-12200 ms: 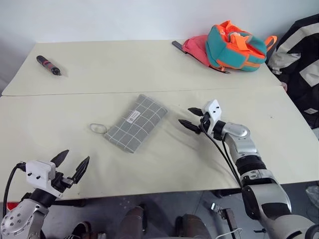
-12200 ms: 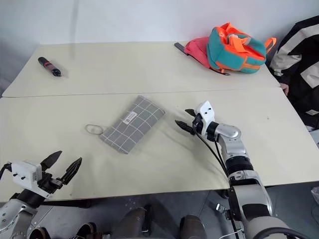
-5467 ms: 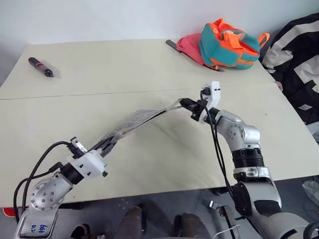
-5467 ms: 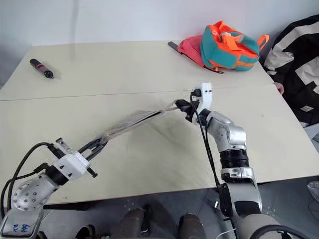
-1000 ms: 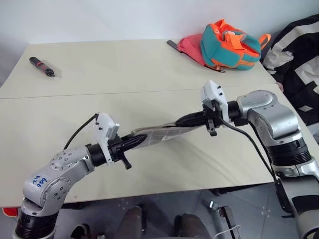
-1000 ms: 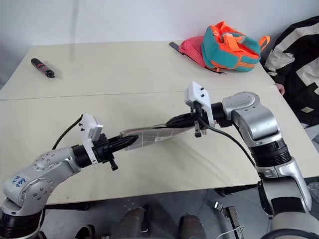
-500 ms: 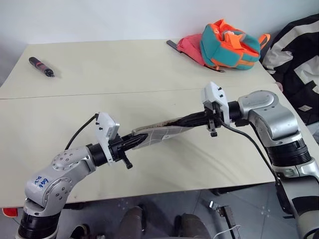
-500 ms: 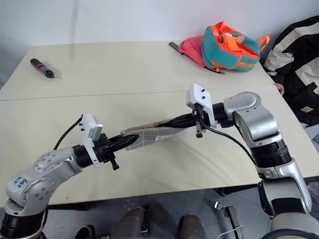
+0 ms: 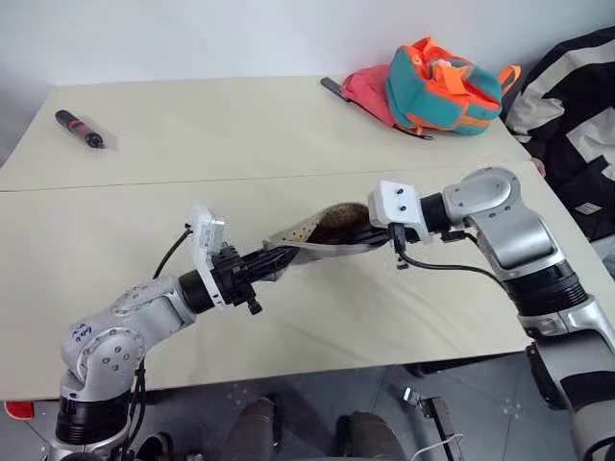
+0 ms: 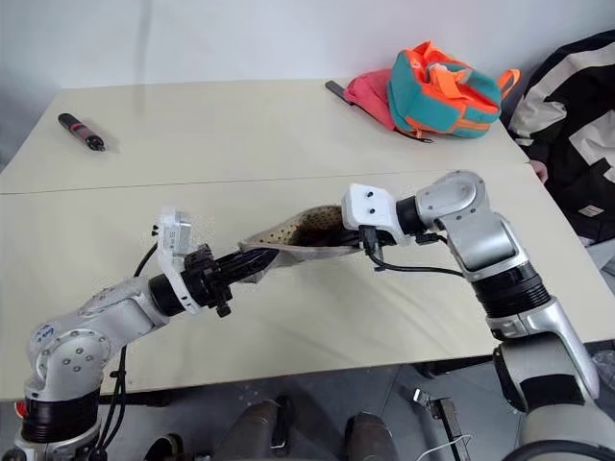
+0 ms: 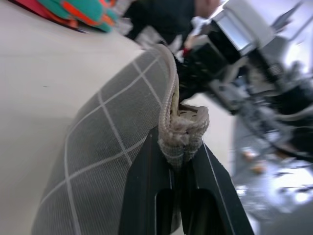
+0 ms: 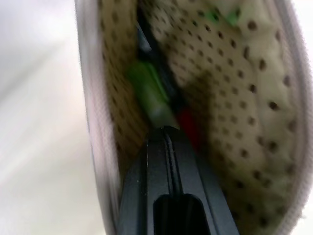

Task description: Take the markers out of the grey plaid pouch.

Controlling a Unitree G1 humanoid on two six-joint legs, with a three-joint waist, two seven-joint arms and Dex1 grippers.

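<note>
Holding grey plaid pouch (image 9: 317, 230) mid-air over table (image 9: 288, 134), mouth open | left gripper (image 11: 180, 147) clamped on its left end | right gripper (image 10: 357, 233) closed, tip inside | markers (image 12: 154, 95) in lining | grasp a marker with right gripper, keep left pinch firm

The grey plaid pouch (image 9: 317, 233) hangs above the middle of the table (image 9: 288, 134), held by the left gripper, its mouth gaping upward to show tan dotted lining. The left gripper (image 9: 274, 259) pinches its near-left end; the right gripper (image 9: 370, 230) reaches into its mouth. A dark pen-like tool (image 9: 77, 128) lies near the far-left corner, a teal-and-orange backpack (image 9: 437, 86) at the far-right edge.
</note>
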